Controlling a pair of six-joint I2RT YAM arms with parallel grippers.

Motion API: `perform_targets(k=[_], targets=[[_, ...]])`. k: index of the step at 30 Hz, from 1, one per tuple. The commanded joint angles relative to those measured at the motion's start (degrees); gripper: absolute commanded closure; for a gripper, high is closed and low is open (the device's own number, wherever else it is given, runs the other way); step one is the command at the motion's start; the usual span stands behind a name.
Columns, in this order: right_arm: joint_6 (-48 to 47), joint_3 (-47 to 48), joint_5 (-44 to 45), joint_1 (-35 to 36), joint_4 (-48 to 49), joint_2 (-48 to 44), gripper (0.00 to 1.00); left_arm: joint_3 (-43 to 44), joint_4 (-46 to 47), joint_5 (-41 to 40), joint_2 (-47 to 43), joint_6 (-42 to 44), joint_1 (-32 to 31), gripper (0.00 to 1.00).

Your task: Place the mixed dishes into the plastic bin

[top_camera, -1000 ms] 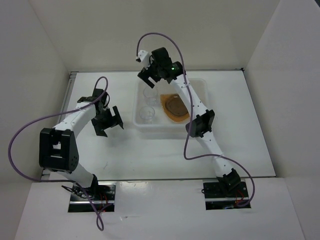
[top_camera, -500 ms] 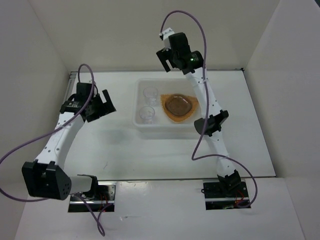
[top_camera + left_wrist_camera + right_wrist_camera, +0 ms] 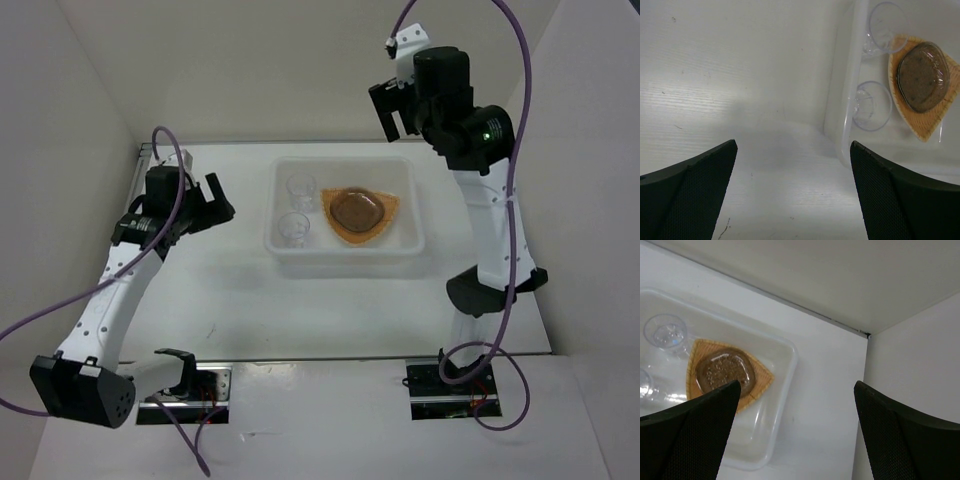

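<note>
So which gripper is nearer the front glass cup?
Left. The left gripper sits just left of the bin, beside that cup; the right gripper hangs high past the far-right corner.

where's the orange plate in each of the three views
top external: the orange plate is just above the middle of the picture, in the right half of the plastic bin.
left wrist: upper right corner, running to the right edge.
right wrist: left of centre, at mid height.
shared landmark: the grey-brown saucer resting on the plate.
</note>
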Motion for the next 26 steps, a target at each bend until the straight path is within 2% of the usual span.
perform_targets(k=[1, 4, 7, 8, 10, 14, 18, 22, 26], targets=[[-0.05, -7.66, 0.12, -0.46, -2.51, -3.78, 0.02, -1.25, 1.5, 1.78, -4.44, 1.08, -1.01, 0.0], [-0.05, -16.09, -0.41, -0.46, -1.9, -10.46, 0.02, -1.88, -0.69, 1.78, -8.13, 1.61, -1.63, 0.0], [0.48, -29.43, -0.41, -0.46, -1.29, -19.66, 0.02, -1.35, -1.58, 2.12, -11.65, 2.13, -2.34, 0.0], [1.0, -38.0, -0.93, -0.46, -1.28, -22.05, 0.02, -1.35, -1.58, 2.65, -13.74, 2.14, -2.86, 0.0], [1.0, -48.74, -0.94, -0.46, 0.38, -28.71, 0.02, -2.84, -0.96, 3.88, -17.34, 2.14, -2.86, 0.0], [0.48, -60.64, 0.29, -0.98, 4.07, -36.3, 0.02, -6.18, -0.35, 5.03, -24.82, 1.61, -2.86, 0.0], [1.0, -66.29, -4.8, -4.75, 7.33, -41.67, 0.02, -7.5, -1.13, 2.58, -31.07, 1.61, -2.86, 0.0], [0.48, -72.09, -6.47, -7.92, 10.49, -44.4, 0.02, -7.5, -2.81, 2.04, -32.22, 2.14, -2.86, 0.0], [0.48, -72.8, -7.88, -10.2, 11.89, -45.54, 0.02, -7.5, -2.81, 2.04, -32.22, 2.66, -2.86, 0.0]])
